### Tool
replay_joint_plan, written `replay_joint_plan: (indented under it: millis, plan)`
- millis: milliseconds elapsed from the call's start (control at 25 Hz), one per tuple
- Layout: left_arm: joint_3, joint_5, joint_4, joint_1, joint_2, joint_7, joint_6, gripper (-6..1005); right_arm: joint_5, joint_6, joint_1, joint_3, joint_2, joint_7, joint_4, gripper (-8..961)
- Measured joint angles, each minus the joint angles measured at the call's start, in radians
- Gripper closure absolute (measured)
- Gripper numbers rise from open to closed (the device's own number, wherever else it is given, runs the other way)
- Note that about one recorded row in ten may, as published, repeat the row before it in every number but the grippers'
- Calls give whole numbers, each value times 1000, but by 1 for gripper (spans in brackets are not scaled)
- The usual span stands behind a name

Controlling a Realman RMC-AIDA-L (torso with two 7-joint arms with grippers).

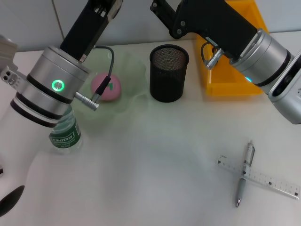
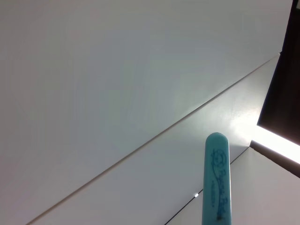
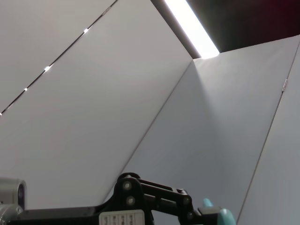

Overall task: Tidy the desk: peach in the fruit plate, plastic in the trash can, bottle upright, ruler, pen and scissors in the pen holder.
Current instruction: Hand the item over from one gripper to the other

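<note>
The bottle (image 1: 66,134) stands upright at the table's 9 o'clock edge, under the left arm (image 1: 56,89), which rises toward 12 o'clock. The left gripper is out of the head view and its grip cannot be told, though a teal handle (image 2: 216,183) juts up close in the left wrist view. The peach (image 1: 106,87) sits in the fruit plate (image 1: 134,77), just beside the empty pen holder (image 1: 169,73). At 1 o'clock is the yellow bin (image 1: 235,87), under the right arm (image 1: 263,52). The right gripper (image 1: 162,12) hangs above the holder, its grip hidden too. The pen (image 1: 244,174) lies across the ruler (image 1: 277,184), at 5 o'clock from the holder. Its long axis runs roughly 12 to 6, the ruler's 10 to 4. The right arm is judged nearer to both.
</note>
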Motion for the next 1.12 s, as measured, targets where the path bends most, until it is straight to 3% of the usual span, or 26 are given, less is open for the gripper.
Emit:
replay_joint_plan:
  millis: [80, 520, 960, 1120]
  plan:
    - [1, 0, 2, 1, 0, 0, 0, 728, 0, 0, 0, 0, 0, 0, 0, 539]
    - [4, 0, 7, 8, 0, 0, -1, 728, 3, -7, 0, 3, 0, 0, 9, 559]
    - [6, 0, 8, 5, 0, 0, -6, 728, 3, -10, 1, 3, 0, 0, 9, 667]
    - [5, 0, 8, 6, 0, 0, -6, 728, 5, -10, 2, 5, 0, 0, 9, 664]
